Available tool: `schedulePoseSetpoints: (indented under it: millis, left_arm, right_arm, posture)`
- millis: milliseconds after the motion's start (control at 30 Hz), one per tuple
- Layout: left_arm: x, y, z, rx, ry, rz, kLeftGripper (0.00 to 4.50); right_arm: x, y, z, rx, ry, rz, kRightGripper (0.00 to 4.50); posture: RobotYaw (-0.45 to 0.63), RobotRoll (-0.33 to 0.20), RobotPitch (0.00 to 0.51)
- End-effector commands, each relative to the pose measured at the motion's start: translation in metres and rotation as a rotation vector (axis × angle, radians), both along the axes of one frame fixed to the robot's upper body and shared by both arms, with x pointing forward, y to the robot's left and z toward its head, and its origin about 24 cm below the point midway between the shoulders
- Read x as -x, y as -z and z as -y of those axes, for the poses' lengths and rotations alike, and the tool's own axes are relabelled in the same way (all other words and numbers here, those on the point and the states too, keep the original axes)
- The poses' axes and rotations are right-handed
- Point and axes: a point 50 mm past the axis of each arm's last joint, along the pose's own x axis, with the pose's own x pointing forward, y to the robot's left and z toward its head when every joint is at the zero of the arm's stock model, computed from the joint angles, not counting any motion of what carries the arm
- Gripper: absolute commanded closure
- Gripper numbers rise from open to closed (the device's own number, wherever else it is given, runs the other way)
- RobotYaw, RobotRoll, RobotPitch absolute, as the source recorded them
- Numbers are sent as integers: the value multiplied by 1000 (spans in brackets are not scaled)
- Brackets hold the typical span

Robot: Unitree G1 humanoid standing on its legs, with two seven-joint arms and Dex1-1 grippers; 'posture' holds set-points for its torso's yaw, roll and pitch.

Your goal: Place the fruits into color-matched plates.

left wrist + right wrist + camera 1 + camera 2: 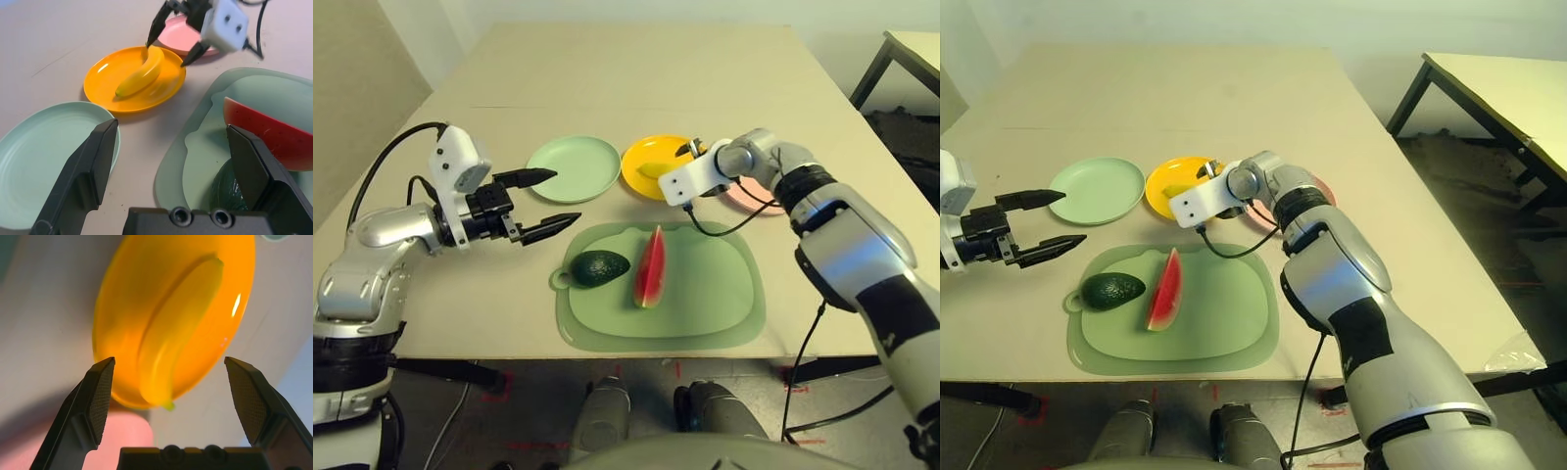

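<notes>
1. I see the banana (142,73) lying in the yellow plate (105,81), out toward the far side of the bench (636,78), with one end close to the rim nearest the pink plate (178,36).
2. My right claw (175,43) hangs just above that end of the banana with its two fingers spread apart and nothing between them; in the right wrist view the banana lies free in the plate below the open gap.
3. The pink plate sits just beside the yellow one, on its right, and is partly covered by my right arm from the head camera.
4. The mint green plate (575,167) is just left of the yellow plate and holds nothing.
5. My left claw (542,201) hovers over the bench at the near-left edge of the green plate, fingers wide apart and holding nothing, pointing toward the middle of the bench.
6. The avocado (599,267) rests on the left part of the pale green cutting mat (705,304), near its ring handle.
7. The watermelon wedge (650,267) stands on the mat just to the right of the avocado, red face showing, close to it, though I cannot tell whether they touch.
8. The mat lies on the near side of the bench, in front of the three plates.
</notes>
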Motion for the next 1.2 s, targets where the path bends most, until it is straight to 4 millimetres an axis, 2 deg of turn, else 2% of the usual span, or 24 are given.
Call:
schedulePoseSetpoints:
  millis: [33,167,267,367,467,600,800,1200]
  left_arm:
    - [4,6,-4,-11,81,-46,0]
    - [11,3,1,9,227,-50,0]
    - [13,-2,8,1,320,-46,0]
    - [14,0,10,-59,372,-63,0]
    - [15,2,9,-99,406,-82,0]
    - [18,4,6,-117,417,-108,0]
    - [20,7,2,-138,412,-122,0]
    - [23,10,-1,-153,377,-128,0]
  right_arm:
    - [14,-13,-1,115,-182,-79,20]
    - [36,-17,1,199,-370,-173,20]
    - [58,-16,-6,219,-458,-222,20]
    - [80,-15,-17,189,-492,-279,20]
    - [93,-14,-21,184,-498,-307,20]
    - [104,-15,-27,222,-514,-311,20]
    - [115,-17,-47,212,-540,-310,20]
    - [116,13,-70,240,-563,-348,20]
  posture:
    - [129,0,99]
    - [116,0,97]
    - [106,0,93]
    - [103,0,92]
    - [106,0,97]
    - [105,0,109]
    - [115,0,113]
    - [145,0,114]
